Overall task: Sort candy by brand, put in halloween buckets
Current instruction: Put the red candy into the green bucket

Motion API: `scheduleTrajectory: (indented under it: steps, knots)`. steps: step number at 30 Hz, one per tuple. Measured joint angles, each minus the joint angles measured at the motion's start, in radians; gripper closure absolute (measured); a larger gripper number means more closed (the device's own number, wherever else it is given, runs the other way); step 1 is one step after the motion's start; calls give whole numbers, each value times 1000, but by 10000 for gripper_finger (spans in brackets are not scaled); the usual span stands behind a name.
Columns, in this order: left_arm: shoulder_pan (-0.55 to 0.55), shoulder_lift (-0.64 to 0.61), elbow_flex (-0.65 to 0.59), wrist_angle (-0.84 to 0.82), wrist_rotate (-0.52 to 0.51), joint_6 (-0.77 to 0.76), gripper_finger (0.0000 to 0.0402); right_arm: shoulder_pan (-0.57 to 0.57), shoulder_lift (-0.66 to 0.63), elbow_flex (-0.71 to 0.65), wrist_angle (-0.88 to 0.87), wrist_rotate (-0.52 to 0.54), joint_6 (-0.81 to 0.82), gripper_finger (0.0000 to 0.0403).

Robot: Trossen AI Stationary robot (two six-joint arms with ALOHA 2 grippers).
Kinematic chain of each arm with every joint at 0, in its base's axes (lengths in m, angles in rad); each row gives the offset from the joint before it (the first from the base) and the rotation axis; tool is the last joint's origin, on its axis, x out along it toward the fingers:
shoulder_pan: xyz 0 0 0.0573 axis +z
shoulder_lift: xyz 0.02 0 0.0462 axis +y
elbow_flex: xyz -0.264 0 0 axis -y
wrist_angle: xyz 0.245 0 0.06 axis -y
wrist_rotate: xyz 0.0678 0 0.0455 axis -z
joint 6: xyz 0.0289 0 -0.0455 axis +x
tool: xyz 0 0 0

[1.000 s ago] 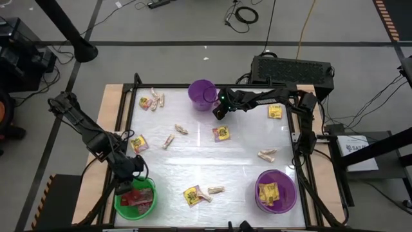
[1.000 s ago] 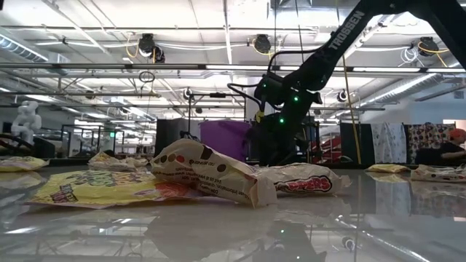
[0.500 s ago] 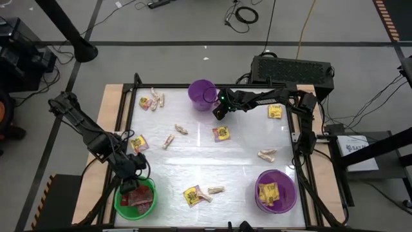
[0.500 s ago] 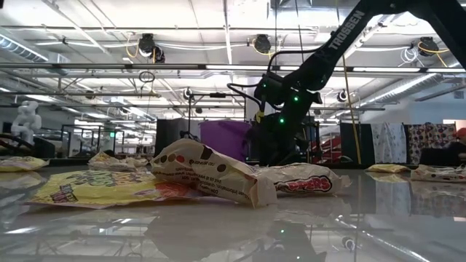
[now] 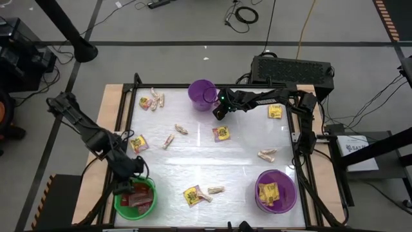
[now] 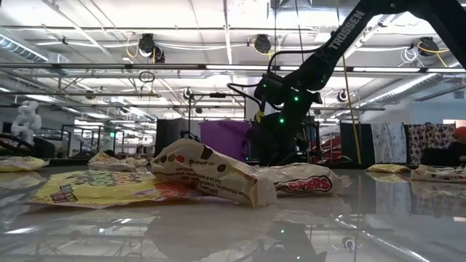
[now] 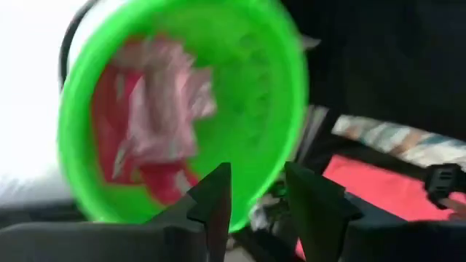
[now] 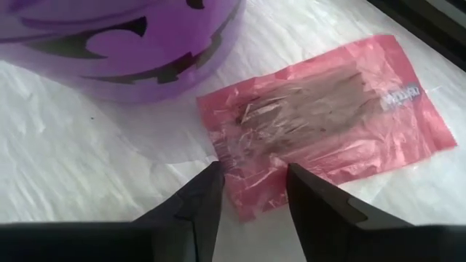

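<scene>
Candy lies scattered across the table. My left gripper hangs over the green bucket, fingers parted with nothing between them, red packets inside the bucket below. My right gripper, fingers narrowly apart, sits at one red packet lying just beside the far purple bucket. Another purple bucket holds yellow packets.
</scene>
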Motion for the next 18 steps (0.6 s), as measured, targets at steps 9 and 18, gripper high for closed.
scheduleTrajectory:
  steps: [9,18]
  knots:
    - [35,-81,62,32,-454,231,267,2,0,0,5,-13,30,358]
    - [322,-102,20,82,-513,630,267,16,-10,-2,-4,-117,119,400]
